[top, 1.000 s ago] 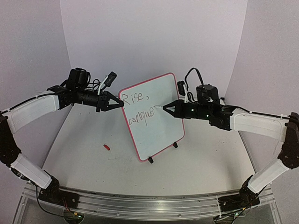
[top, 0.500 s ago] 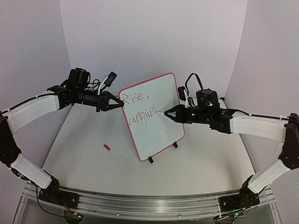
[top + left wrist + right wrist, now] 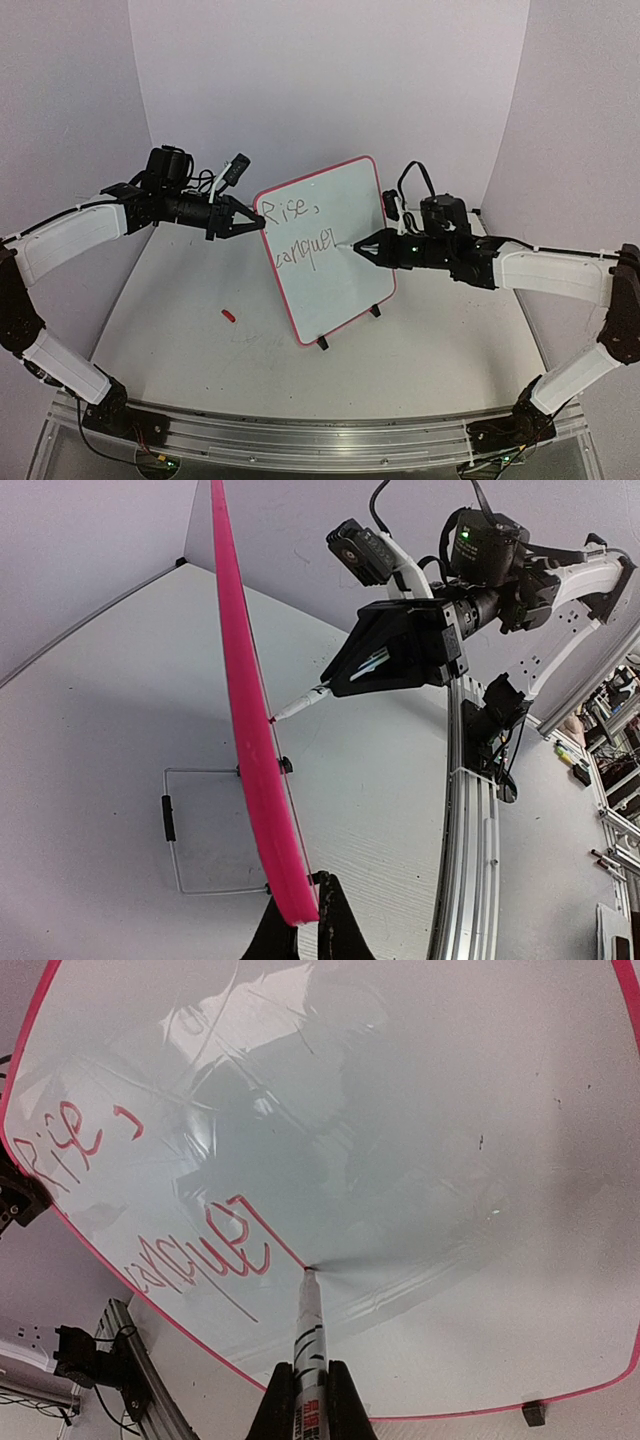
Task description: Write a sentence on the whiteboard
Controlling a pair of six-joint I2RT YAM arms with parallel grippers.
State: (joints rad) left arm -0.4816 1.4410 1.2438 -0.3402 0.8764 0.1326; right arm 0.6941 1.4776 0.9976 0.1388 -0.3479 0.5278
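Since the whiteboard (image 3: 345, 285) looks light, stiff and slick, likely tippy on its feet (image 3: 323, 344), the rim (image 3: 250, 730) is the place to hold. Stands at centre of table (image 3: 180, 330), long axis near upright, face toward right gripper (image 3: 366, 246). Sentence (image 3: 303, 247) on upper half. Left gripper (image 3: 255, 222) pinched tight on rim; right gripper clamped on marker (image 3: 308, 1340), tip touching the face.

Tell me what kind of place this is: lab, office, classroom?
Most likely a robotics lab test cell, not a classroom. Plain white backdrop walls box in a white table, an aluminium rail carries the arm bases, and workshop clutter shows beyond it.
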